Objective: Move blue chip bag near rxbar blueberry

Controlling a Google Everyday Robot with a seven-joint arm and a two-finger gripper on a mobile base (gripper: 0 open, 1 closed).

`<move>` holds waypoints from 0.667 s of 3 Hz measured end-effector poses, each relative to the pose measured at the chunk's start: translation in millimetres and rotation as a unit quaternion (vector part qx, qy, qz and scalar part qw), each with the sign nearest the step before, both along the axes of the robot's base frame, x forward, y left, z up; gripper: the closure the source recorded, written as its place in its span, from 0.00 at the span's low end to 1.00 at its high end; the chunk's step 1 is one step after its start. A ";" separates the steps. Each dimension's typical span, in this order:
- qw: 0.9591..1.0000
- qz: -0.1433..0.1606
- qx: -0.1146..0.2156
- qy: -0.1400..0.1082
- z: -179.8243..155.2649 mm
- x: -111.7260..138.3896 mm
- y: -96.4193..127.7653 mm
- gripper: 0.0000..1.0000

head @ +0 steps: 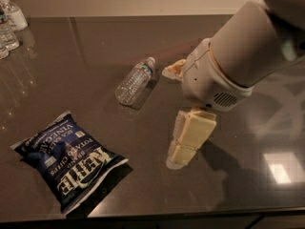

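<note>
The blue chip bag lies flat on the dark table, down in the front left part. One corner of it comes very close to the front edge of the table. There is bare table all around it. To its right there is a wide open stretch.

The bag is long and lies on a slant. Its long way runs from the back left to the front right. The big white word on it is upside down from where I stand, and it sits at the front right end. The bag is puffy and crinkly, dark blue, with white strips at its ends.

Further back, near the middle, a clear plastic water bottle lies on its side. Its cap points to the back right. It is well apart from the bag.

Right of the bottle is the gripper. It hangs low over the table, on a fat white arm that comes in from the top right. Its two fingers are pale and blocky. They stand wide apart, and nothing is between them. One finger is just beside the bottle's cap.

In the far left corner stand a few small clear bottles. The table top is smooth and shiny and shows spots of light.
</note>
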State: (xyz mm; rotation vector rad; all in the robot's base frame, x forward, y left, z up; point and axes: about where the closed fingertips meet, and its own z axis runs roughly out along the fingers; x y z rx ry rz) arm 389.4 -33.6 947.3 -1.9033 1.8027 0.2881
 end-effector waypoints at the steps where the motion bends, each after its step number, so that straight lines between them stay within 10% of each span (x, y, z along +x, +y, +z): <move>1: 1.000 0.001 0.015 0.008 -14.7 -3.7 26.8 0.00; 2: 1.000 0.004 0.017 0.020 -29.0 -5.4 50.7 0.00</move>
